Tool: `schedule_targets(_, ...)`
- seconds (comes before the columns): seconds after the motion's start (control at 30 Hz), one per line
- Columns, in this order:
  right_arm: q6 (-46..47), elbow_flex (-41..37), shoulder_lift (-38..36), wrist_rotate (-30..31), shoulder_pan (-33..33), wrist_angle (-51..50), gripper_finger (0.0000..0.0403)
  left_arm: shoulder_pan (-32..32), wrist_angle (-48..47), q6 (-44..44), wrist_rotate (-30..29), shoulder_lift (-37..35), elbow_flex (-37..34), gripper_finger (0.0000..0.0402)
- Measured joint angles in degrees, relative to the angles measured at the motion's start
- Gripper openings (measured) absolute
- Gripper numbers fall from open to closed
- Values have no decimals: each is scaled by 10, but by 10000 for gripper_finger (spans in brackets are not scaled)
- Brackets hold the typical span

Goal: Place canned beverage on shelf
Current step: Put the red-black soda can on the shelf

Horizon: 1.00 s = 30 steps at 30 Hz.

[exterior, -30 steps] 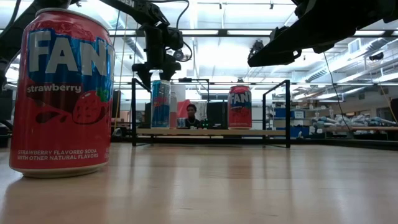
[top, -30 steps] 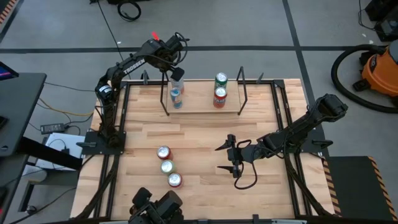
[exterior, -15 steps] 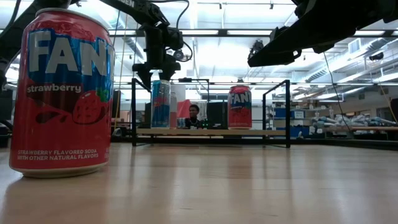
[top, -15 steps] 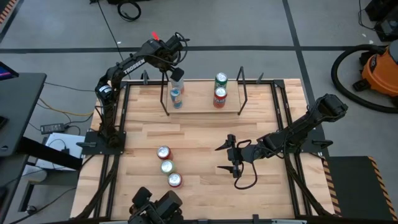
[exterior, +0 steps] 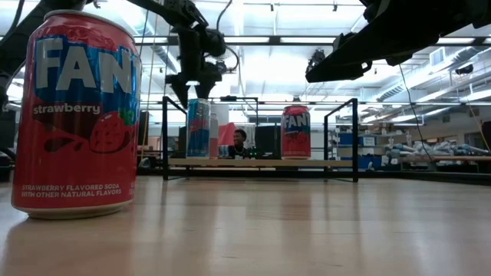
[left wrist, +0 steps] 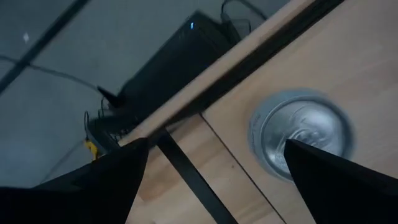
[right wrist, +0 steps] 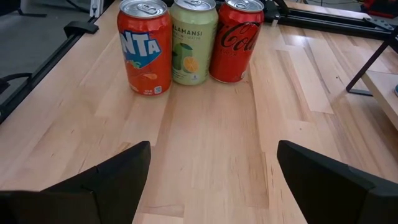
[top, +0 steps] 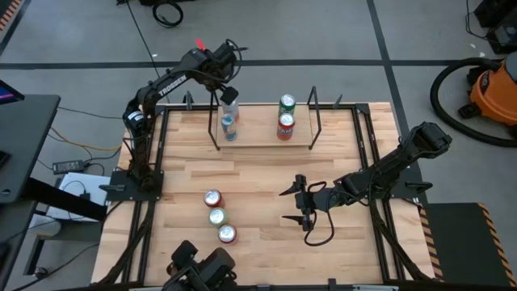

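Note:
The shelf [top: 258, 136] stands at the table's far middle. A blue can [top: 229, 126] stands upright on its left end, and a red can [top: 285, 126] with a green-topped can [top: 287, 103] behind it stand on its right part. My left gripper [top: 229, 96] is open and empty just above the shelf's left end, behind the blue can [exterior: 198, 128]. A silver can top [left wrist: 305, 134] shows below the left gripper's spread fingers. My right gripper [top: 297, 203] is open and empty, low over the table's right middle.
Three cans stand in a row on the table near the front left: red [top: 212, 198], pale green [top: 217, 216] and orange [top: 227, 234]; they also show in the right wrist view [right wrist: 194, 40]. Black rod uprights [top: 316, 121] stand at the shelf's ends. A person [exterior: 238, 140] is beyond the table.
My left gripper has barely moved. The blue can stays upright on the shelf.

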Motion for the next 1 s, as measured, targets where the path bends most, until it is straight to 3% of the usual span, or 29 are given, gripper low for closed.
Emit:
schedule_targets(0.33,0,0,0,0,0,0,362,-25,1,104,0,-2,53,389)
schedule_targets(0.83,1,0,0,0,0,0,362,-65,-5,386,16,1,52,389)
schedule_targets(1.0,1,0,0,-11,0,-3,362,-61,-6,377,60,1,52,389)
